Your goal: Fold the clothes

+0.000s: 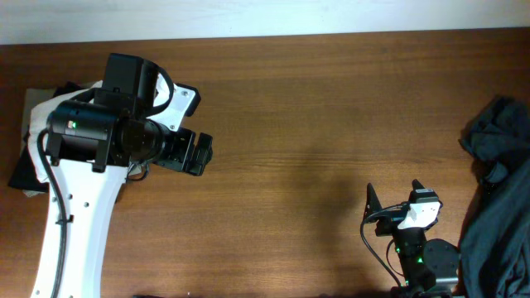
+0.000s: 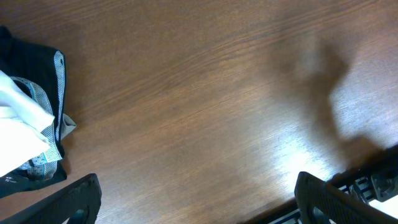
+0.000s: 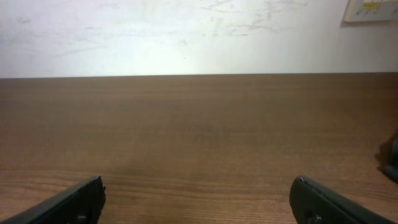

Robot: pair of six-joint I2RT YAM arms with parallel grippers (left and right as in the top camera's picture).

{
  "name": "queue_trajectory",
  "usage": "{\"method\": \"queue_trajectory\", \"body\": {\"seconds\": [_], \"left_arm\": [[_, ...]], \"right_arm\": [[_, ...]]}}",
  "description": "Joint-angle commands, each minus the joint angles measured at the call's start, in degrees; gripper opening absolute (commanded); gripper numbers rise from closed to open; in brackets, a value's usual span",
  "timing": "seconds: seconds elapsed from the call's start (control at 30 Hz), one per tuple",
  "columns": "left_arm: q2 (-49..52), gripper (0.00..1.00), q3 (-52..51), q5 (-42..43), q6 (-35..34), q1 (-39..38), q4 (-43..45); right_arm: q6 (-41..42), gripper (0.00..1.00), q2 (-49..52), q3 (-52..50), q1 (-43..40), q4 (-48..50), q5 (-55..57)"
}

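Observation:
A pile of dark clothes (image 1: 499,190) lies at the table's right edge; a sliver of it shows at the right edge of the right wrist view (image 3: 392,158). A stack of folded dark and white-grey garments (image 1: 25,170) sits at the far left, partly hidden under my left arm, and also shows in the left wrist view (image 2: 34,118). My left gripper (image 1: 201,154) is open and empty over bare wood, right of the stack; its fingers frame bare table (image 2: 199,202). My right gripper (image 1: 393,194) is open and empty near the front, left of the dark pile (image 3: 199,199).
The brown wooden table (image 1: 315,108) stretches between the two arms. A white wall (image 3: 186,31) runs behind its far edge, with a small wall plate (image 3: 370,9) at the upper right. The left arm's white link crosses the front left corner.

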Motion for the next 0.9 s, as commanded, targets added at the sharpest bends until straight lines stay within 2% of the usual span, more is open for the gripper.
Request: {"method": "queue_trajectory", "body": {"seconds": [0.0,0.17,0.2,0.27,0.3,0.37,0.43,0.47,0.63,0.87], "left_arm": [[0.0,0.99,0.1,0.0,-0.3,-0.2,0.0],[-1.1,0.99,0.1,-0.8,-0.3,0.2,0.3],[-2.2,0.99,0.0,-1.6,-0.3,0.2,2.7],[-7.2,0.99,-3.1,-4.1,-0.3,0.2,17.3],[-11.4,0.99,-7.7,-4.5,0.2,0.3,26.9],[-16.5,0.99,-14.3,-4.2,0.1,1.7,34.9],[-25.8,0.99,-27.0,-1.8,0.1,6.3,45.9],[-29.8,0.99,-32.1,-0.7,0.1,8.2,48.6],[-51.3,0.99,-55.5,0.1,0.1,13.6,57.7],[-76.1,0.99,-81.6,1.4,0.1,13.6,60.0]], "right_arm": [[-0.4,0.99,-0.7,-0.5,-0.5,0.2,-0.3],[-0.4,0.99,-0.7,-0.5,-0.5,0.2,-0.3],[-0.4,0.99,-0.7,-0.5,-0.5,0.2,-0.3],[-0.4,0.99,-0.7,-0.5,-0.5,0.2,-0.3],[-0.4,0.99,-0.7,-0.5,-0.5,0.2,-0.3],[-0.4,0.99,-0.7,-0.5,-0.5,0.2,-0.3],[-0.4,0.99,-0.7,-0.5,-0.5,0.2,-0.3],[-0.4,0.99,-0.7,-0.5,-0.5,0.2,-0.3],[-0.4,0.99,-0.7,-0.5,-0.5,0.2,-0.3],[-0.4,0.99,-0.7,-0.5,-0.5,0.2,-0.3]]}}
